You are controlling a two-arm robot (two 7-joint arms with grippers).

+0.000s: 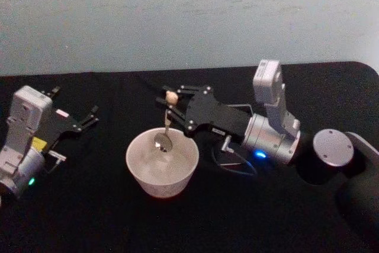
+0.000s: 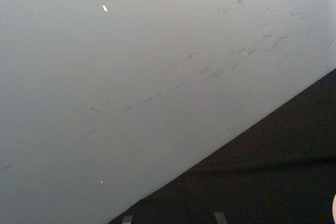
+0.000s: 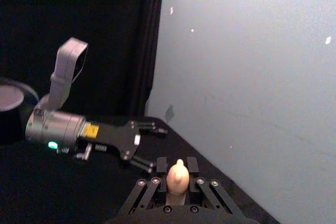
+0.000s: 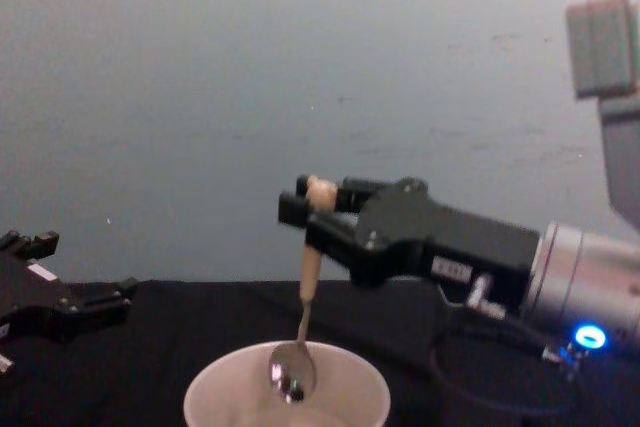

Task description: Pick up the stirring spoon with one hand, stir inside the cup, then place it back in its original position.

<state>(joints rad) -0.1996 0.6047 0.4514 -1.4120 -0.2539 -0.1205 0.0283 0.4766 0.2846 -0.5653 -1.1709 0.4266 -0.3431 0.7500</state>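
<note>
spoon (image 4: 308, 287) in right claw (image 4: 318, 199), inside cup (image 4: 345, 372)

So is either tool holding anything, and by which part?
The right tool grips the stirring spoon at the top of its handle, by the knob. The left tool holds nothing.

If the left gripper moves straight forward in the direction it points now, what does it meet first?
Probably the grey wall. The left gripper points over the black table toward it; the cup sits off to one side. Depth is uncertain.
</note>
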